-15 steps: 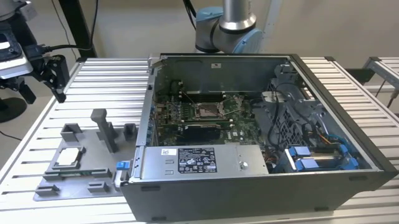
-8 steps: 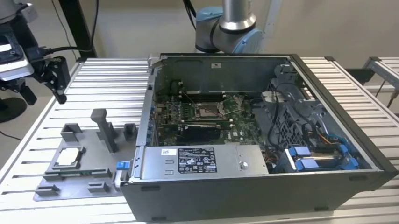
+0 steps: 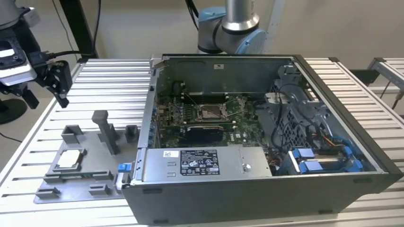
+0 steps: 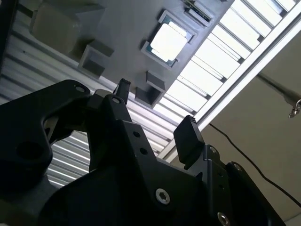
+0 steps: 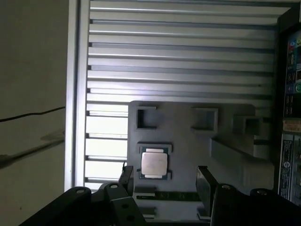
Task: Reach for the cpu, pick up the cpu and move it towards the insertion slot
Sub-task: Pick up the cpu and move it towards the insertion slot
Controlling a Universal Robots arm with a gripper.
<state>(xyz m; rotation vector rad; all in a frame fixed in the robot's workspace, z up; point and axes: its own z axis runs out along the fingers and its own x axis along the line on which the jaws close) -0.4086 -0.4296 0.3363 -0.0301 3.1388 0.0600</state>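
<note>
The cpu lies flat, pale top up, in a pocket of the grey fixture on the slatted table. It sits to the exterior view's left of the computer case. It is square, with no long axis, and its edges run with the fixture's. The gripper hangs well apart from it, far left, jaws wide and empty. In the exterior view the insertion slot sits inside the case, its centre plain to see.

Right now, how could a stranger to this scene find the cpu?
Start at the open computer case; to the exterior view's left of it lies a grey fixture plate. The cpu sits on it, the only flat whitish-silver square among grey blocks.
</note>
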